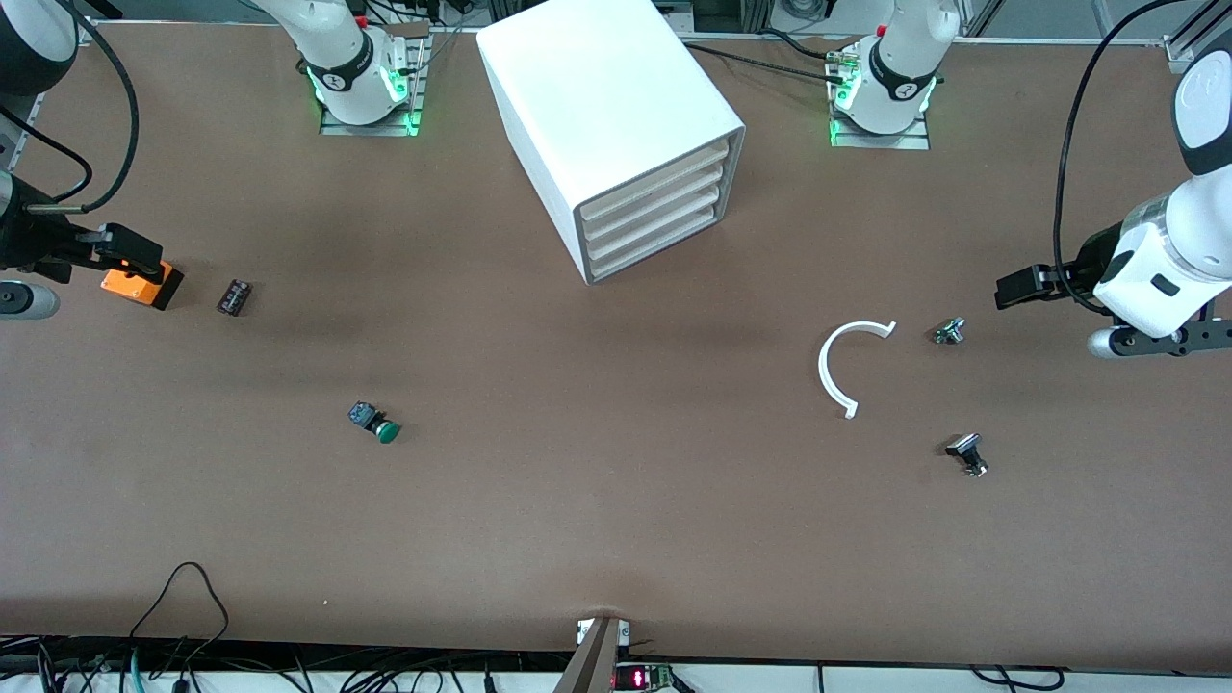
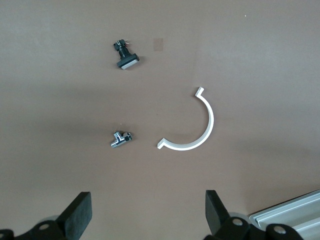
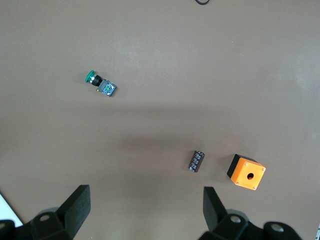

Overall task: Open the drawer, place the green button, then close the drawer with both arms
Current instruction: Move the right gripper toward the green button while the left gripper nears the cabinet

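Lowest drawer (image 1: 657,255) shut in white cabinet, green-capped button (image 1: 375,423) lying on table

A brown tabletop (image 1: 616,539) with black cables (image 1: 183,616) along its near edge.

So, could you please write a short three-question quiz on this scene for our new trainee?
1. True or false: all four drawers of the cabinet are shut.
2. Which lies nearer the front camera: (a) the button or (b) the orange box?
3. Fill in: the left gripper and the right gripper both have their fingers ____.

Key: 1 true; 2 a; 3 open, holding nothing.
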You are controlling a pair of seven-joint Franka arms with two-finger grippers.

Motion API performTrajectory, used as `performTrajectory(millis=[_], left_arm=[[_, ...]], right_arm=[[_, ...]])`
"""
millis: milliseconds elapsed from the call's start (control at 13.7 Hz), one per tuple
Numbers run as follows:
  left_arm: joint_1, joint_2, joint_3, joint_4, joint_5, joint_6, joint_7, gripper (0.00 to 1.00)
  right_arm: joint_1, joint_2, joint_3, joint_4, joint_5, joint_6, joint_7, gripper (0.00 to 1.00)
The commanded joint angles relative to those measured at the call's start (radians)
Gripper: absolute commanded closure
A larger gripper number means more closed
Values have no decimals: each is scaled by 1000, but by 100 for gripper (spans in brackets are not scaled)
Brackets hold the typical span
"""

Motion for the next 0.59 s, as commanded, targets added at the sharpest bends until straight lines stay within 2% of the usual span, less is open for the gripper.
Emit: performTrajectory(millis=[0, 220, 366, 512], left_arm=[[2, 15, -1, 35, -6, -31, 19, 0], [8, 15, 0, 36, -7, -31, 36, 0], [18, 18, 5, 36, -19, -71, 106, 0], [47, 58, 6, 33, -117, -89, 128, 0]], right_arm=[[-23, 67, -2, 4, 7, 39, -24, 0], [-81, 153, -2, 4, 74, 85, -176, 0], [-81, 184, -2, 1, 82, 105, -199, 0], [-80, 219, 1, 1, 109, 133, -201, 0]])
